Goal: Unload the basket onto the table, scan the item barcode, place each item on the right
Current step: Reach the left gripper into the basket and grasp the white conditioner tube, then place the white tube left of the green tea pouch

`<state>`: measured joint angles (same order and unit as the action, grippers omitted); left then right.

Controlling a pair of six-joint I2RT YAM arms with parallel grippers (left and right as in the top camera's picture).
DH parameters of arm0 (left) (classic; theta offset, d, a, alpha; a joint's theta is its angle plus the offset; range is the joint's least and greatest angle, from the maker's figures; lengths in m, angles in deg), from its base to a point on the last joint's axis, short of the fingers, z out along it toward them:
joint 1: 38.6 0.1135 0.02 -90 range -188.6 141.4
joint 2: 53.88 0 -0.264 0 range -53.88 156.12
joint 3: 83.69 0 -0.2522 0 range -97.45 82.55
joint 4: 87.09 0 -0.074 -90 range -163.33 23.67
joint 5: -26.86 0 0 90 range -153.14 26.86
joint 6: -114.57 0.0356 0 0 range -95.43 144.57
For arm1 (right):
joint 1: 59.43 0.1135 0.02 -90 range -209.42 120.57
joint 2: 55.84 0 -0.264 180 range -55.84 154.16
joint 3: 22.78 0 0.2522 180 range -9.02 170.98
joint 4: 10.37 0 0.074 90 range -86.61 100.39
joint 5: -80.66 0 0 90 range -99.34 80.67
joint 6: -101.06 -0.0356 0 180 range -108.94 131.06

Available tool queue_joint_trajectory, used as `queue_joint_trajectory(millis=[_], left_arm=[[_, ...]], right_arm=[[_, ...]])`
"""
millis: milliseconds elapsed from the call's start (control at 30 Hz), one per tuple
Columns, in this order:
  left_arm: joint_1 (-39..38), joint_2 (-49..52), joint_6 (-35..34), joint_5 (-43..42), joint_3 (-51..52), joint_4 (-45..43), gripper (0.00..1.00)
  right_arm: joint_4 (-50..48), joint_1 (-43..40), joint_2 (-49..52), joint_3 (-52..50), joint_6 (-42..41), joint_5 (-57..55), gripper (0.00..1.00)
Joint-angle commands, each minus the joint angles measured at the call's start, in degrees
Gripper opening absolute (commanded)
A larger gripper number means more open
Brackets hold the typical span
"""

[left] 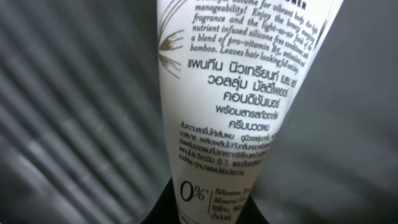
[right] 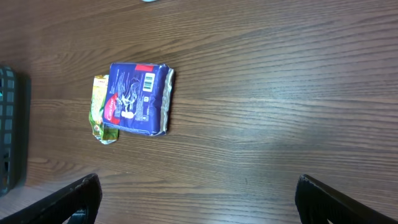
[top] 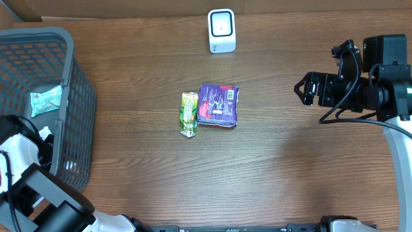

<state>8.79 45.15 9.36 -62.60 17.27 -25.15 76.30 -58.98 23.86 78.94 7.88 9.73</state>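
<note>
Wood-grain table, white scanner upright at far edge. Gray basket at left with a teal packet inside. Left gripper is down in the basket, fingers closed on a white tube with printed text facing the wrist camera. Purple packet and green packet lie touching mid-table. Right gripper hangs at right, fingers wide apart, holding nothing.

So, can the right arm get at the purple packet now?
Probably yes. On the right arm the jaws stand open and empty, and only bare table lies between them and the purple packet; the green sachet lies on its far side.
</note>
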Motion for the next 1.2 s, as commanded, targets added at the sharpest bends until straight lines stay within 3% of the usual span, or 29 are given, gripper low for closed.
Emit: queue_joint_trajectory(millis=[0, 133, 400, 633, 833, 1033, 1167], left_arm=[[-0.2, 1.0, -0.7, -3.7, -5.0, 5.8, 0.04], [-1.0, 0.9, 0.5, -4.5, -16.8, 14.3, 0.04], [-5.3, 0.9, 7.3, -5.9, -52.8, 32.9, 0.04], [-15.9, 0.9, 11.3, -12.9, -71.3, 43.8, 0.04], [-35.9, 1.0, 11.5, -11.9, -67.1, 47.3, 0.04], [-50.0, 1.0, 5.7, -0.2, -51.2, 38.4, 0.04], [-54.6, 1.0, 4.2, 0.5, -38.0, 29.1, 0.04]], right_arm=[[-0.2, -0.2, 0.0, 0.5, 0.2, 0.1, 1.00], [-0.1, -0.2, 0.0, 0.5, 0.2, 0.1, 1.00], [0.0, -0.2, 0.0, 0.5, 0.2, 0.1, 1.00], [-0.2, -0.2, 0.0, 0.5, 0.2, 0.1, 1.00], [-0.4, -0.2, 0.0, 0.5, 0.2, 0.1, 1.00], [-0.8, -0.2, 0.0, 0.5, 0.3, 0.1, 1.00], [-0.8, -0.2, 0.0, 0.5, 0.2, 0.1, 1.00]])
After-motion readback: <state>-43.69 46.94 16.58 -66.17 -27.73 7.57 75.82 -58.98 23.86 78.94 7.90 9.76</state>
